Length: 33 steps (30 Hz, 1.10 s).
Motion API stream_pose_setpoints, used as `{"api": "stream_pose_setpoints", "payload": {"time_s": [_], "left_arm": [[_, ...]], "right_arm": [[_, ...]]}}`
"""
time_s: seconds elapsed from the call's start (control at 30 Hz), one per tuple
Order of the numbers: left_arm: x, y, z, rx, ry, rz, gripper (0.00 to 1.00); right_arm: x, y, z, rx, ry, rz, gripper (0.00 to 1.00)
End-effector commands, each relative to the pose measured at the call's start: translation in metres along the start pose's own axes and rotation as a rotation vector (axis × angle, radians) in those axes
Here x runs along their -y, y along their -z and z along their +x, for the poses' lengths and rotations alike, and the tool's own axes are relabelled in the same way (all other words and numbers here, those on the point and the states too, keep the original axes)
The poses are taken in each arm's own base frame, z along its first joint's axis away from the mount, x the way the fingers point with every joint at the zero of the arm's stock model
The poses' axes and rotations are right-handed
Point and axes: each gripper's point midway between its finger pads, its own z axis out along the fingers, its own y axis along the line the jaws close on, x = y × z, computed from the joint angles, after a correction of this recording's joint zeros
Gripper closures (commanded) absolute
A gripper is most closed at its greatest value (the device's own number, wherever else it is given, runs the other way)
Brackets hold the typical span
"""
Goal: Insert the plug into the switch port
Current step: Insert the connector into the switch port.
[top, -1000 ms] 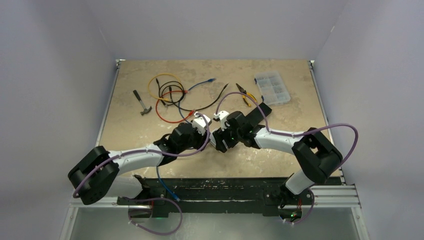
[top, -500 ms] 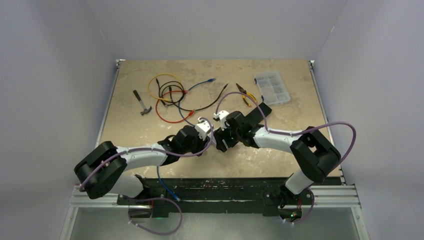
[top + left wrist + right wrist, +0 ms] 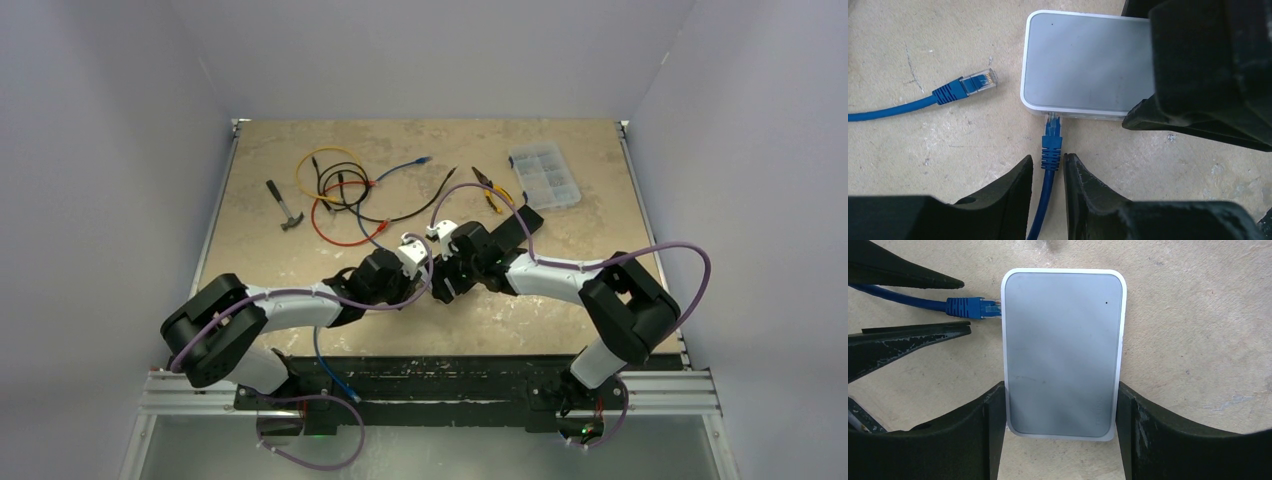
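With the right gripper (image 3: 1062, 390) clamped on the network switch (image 3: 1063, 330), I close the left gripper (image 3: 1048, 160), its jaws slightly parted, squarely on the blue cable boot (image 3: 1051, 145), then push the RJ45 plug (image 3: 1051, 120) straight in.

A hammer (image 3: 282, 206), coiled cables (image 3: 340, 188), pliers (image 3: 488, 190) and a clear parts box (image 3: 545, 177) lie across the far half of the counter (image 3: 590, 225).

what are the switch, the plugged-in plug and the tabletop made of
Switch: likely plastic, with a smooth grey satin top, white rim and soft sheen. Plug: clear hard plastic tip and a blue ribbed boot, probably rubbery. Table: beige, mottled, matte and stone-look; could be laminate.
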Motion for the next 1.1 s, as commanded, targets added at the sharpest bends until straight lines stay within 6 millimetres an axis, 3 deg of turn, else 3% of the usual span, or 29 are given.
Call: {"api": "stream_pose_setpoints", "payload": {"time_s": [0.0, 0.13, 0.33, 0.53, 0.7, 0.77, 0.93, 1.07], "left_arm": [[0.005, -0.003, -0.029, 0.082, -0.011, 0.015, 0.72], [0.005, -0.006, -0.025, 0.070, -0.011, 0.018, 0.79], [0.008, -0.009, -0.023, 0.069, -0.013, 0.034, 1.00], [0.009, -0.013, -0.028, 0.088, -0.018, 0.039, 1.00], [0.008, -0.018, -0.016, 0.065, -0.022, 0.036, 1.00], [0.008, -0.019, -0.010, 0.050, -0.020, 0.034, 1.00], [0.007, -0.021, -0.001, 0.028, -0.023, 0.031, 1.00], [0.007, -0.021, -0.002, 0.029, -0.029, 0.032, 1.00]], "right_arm": [[-0.005, -0.002, -0.017, 0.033, 0.020, -0.016, 1.00], [-0.005, -0.002, -0.018, 0.035, 0.021, -0.019, 1.00], [-0.004, -0.002, -0.022, 0.050, 0.030, -0.011, 1.00], [-0.013, 0.001, -0.018, 0.042, 0.029, -0.066, 1.00], [-0.010, 0.012, -0.024, 0.072, -0.016, -0.037, 0.51], [-0.002, 0.015, -0.026, 0.075, -0.043, -0.004, 0.38], [0.023, 0.029, -0.040, 0.122, -0.113, 0.060, 0.17], [0.039, 0.047, -0.064, 0.210, -0.163, 0.073, 0.15]]}}
